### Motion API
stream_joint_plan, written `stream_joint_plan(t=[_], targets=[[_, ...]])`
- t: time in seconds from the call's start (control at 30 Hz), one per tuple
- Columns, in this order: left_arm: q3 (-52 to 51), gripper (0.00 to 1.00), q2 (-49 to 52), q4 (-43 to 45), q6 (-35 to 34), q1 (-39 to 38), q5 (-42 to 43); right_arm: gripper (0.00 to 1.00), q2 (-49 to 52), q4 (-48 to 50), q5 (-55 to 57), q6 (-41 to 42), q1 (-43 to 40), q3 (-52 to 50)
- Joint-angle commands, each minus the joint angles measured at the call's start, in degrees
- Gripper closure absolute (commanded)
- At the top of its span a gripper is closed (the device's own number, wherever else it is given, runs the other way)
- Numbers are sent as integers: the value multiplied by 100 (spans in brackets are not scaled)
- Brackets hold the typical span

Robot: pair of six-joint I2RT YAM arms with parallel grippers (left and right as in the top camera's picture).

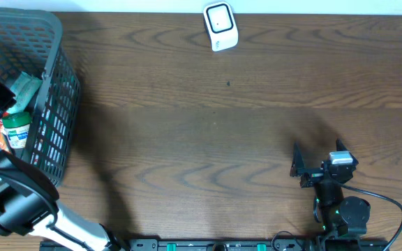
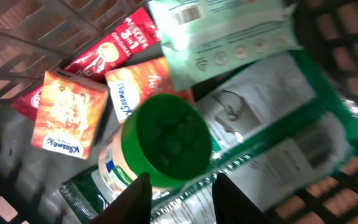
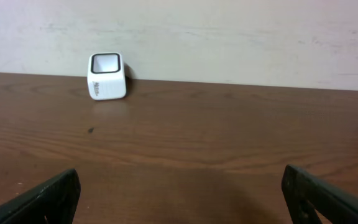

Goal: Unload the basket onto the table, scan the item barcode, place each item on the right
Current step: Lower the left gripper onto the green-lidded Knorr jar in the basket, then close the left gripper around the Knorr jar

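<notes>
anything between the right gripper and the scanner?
Only bare table lies between right gripper and scanner, save a tiny dark speck; right wrist and overhead views both show it.

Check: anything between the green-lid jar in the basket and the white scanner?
Only the basket wall: the jar sits inside, among packets, so it must be lifted over it. Past that, nothing visible stands on the table before the scanner.

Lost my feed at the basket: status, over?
Left fingers above jar in basket, grip unconfirmed. Right fingers wide open over table. Scanner at far edge, untouched. Packets crowd the jar.
</notes>
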Motion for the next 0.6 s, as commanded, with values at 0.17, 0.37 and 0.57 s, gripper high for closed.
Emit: stream_joint_plan(t=[0.17, 0.37, 0.57], targets=[[-87, 75, 564, 22, -52, 20, -203, 1, -7, -22, 15, 79, -31, -4], [-68, 89, 363, -409, -151, 37, -345, 1, -7, -22, 15, 79, -31, -4], [-68, 72, 149, -675, -321, 39, -490, 1, -7, -22, 15, 79, -31, -4]])
